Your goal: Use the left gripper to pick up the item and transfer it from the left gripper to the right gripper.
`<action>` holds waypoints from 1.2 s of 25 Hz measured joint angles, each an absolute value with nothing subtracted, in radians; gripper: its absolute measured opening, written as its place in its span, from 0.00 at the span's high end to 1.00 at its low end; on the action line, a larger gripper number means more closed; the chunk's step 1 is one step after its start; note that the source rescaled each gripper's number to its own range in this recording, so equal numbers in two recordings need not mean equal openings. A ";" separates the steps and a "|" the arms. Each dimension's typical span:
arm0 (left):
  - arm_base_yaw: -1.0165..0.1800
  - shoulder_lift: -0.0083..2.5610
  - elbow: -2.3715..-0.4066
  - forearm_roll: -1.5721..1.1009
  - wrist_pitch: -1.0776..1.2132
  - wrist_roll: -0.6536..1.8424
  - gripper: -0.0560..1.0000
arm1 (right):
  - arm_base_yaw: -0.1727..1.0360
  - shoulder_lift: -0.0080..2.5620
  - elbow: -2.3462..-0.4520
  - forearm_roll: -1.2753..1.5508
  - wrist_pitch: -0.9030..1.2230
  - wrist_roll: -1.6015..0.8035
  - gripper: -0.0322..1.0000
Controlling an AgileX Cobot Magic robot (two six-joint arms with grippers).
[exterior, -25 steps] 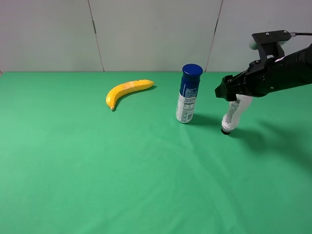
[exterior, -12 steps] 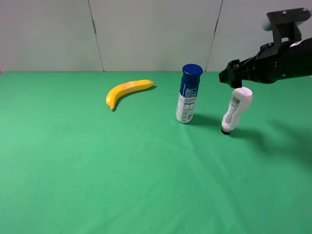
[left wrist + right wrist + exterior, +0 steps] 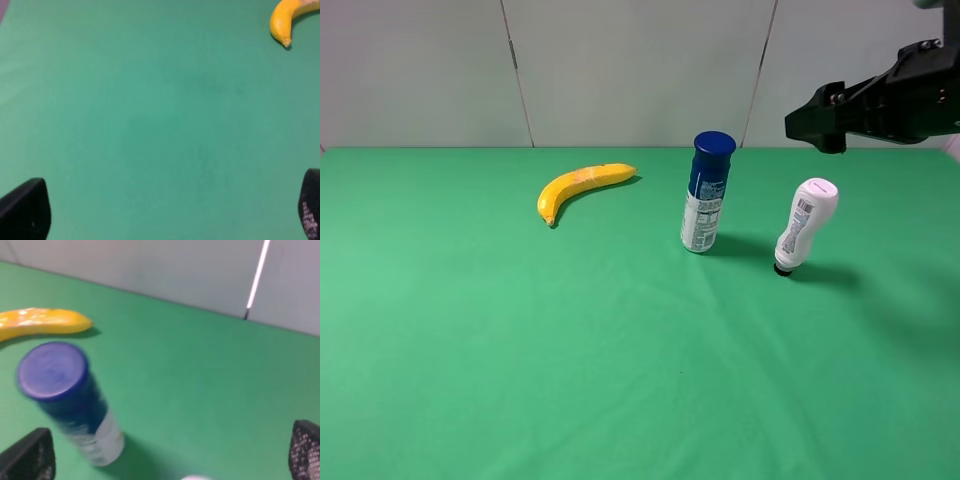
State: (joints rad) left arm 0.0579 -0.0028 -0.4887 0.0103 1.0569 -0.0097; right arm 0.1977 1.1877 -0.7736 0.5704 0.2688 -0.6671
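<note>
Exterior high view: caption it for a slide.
Right hand hangs empty above white bottle standing cap-down beside spray can; banana further left.

Glossy white plastic bottle (image 3: 805, 224), matt green cloth table (image 3: 570, 350), smooth yellow banana (image 3: 580, 186).

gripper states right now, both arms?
Left gripper: open, empty, fingertips wide apart.
Right gripper: open, empty, above the white bottle.

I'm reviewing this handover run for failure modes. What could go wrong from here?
The white bottle stands inverted on its narrow black cap, leaning, so a light bump could likely topple it. The blue-capped spray can stands close beside it and may get knocked in any regrasp. The right gripper, open, hangs just above the bottle.
</note>
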 joint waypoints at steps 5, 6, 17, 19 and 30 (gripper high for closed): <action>0.058 -0.003 -0.489 0.010 1.057 -0.010 0.00 | 0.198 1.110 -0.774 0.483 0.417 -0.547 0.00; 0.058 -0.003 -0.489 0.010 1.057 -0.010 0.00 | 0.198 1.096 -0.774 0.453 0.449 -0.513 0.00; 0.058 -0.003 -0.489 0.010 1.057 -0.010 0.00 | 0.198 0.925 -0.774 0.201 0.769 -0.230 0.00; 0.058 -0.003 -0.489 0.010 1.057 -0.010 0.00 | 0.198 0.887 -0.774 0.178 0.823 -0.201 0.00; 0.058 -0.003 -0.489 0.010 1.057 -0.010 0.00 | 0.198 0.626 -0.774 0.123 1.111 -0.146 0.00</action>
State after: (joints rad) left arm 0.0579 -0.0028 -0.4887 0.0103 1.0569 -0.0097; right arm 0.1977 0.6258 -0.7736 0.1234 1.1110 -0.1464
